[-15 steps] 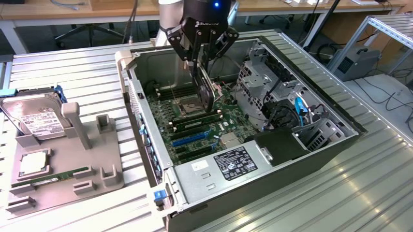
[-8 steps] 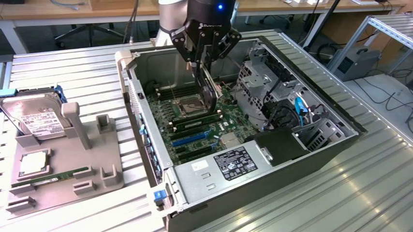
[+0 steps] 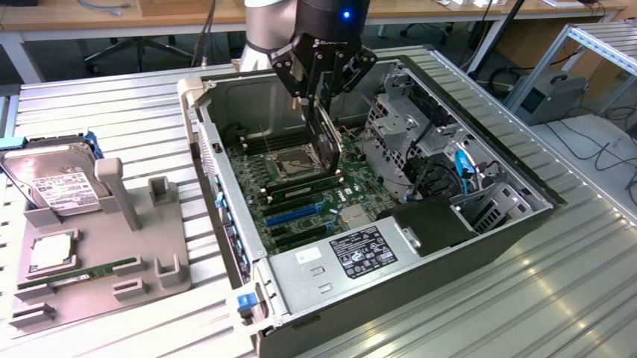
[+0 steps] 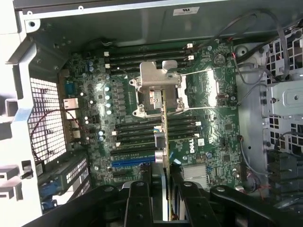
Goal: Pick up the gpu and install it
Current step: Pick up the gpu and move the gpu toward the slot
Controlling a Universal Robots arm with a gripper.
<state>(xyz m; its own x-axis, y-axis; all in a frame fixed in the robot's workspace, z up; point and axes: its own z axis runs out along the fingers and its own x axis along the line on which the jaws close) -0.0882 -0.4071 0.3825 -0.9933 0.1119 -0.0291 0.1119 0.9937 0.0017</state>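
The gpu (image 3: 329, 149) hangs edge-on inside the open computer case (image 3: 214, 160), a thin dark card held upright. My gripper (image 3: 321, 101) is shut on its upper edge. In the wrist view the gpu (image 4: 165, 137) appears as a narrow vertical strip between my black fingers (image 4: 139, 198), with the gripper (image 4: 166, 178) clamped on it. The card hovers over the motherboard (image 4: 208, 113), above the CPU socket (image 4: 158, 90) and just behind the blue expansion slot (image 4: 135, 162). Its lower edge looks close to the board, but whether they touch is unclear.
A grey fixture tray (image 3: 149, 253) at the exterior view's left carries a silver hard drive (image 3: 50, 183), a green memory stick (image 3: 85, 272) and a square chip (image 3: 50, 253). Inside the case, a metal drive cage (image 3: 408, 134) and cables crowd the right side. The power supply (image 3: 363, 253) is at the front.
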